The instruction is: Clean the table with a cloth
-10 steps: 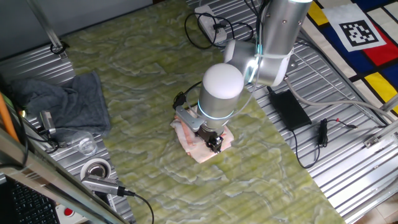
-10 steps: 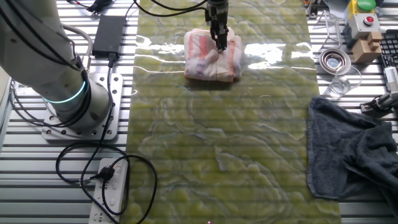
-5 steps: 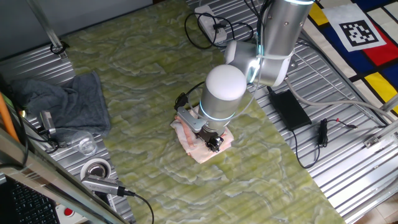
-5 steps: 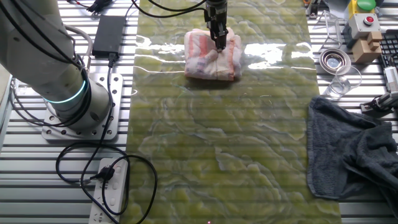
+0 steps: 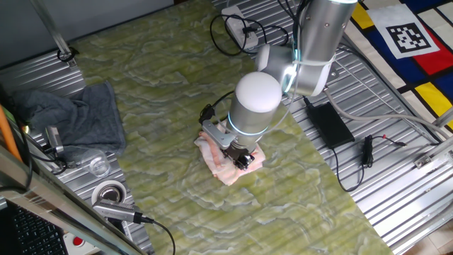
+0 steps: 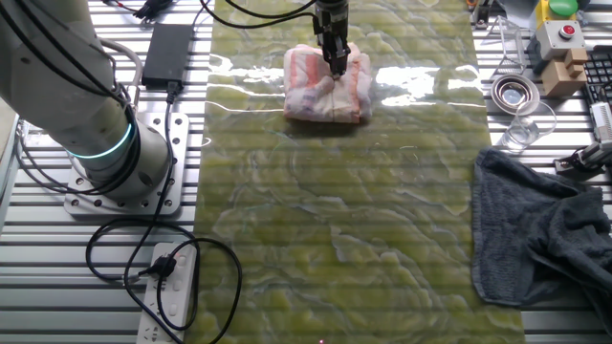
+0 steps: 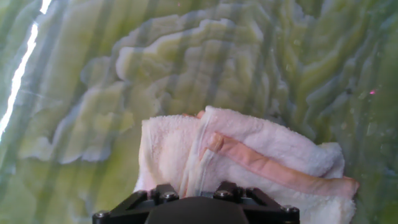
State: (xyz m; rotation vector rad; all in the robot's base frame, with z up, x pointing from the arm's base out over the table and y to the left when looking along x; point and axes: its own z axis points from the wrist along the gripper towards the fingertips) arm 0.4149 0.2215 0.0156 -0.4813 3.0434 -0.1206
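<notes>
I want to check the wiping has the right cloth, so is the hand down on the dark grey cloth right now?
No, the hand presses on the small pink and white cloth on the table, while the dark grey cloth lies apart at the side.

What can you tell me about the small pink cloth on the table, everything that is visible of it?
The cloth is a small towel of soft terry-like fabric, pale pink and white with orange-red stripes. It lies folded and bunched into a thick, uneven wad on the yellow-green marbled table, toward one end of the mat. The end effector comes down on it from above, the fingers pressing into its upper folds; whether they pinch the fabric cannot be told. Nothing else touches it.
</notes>
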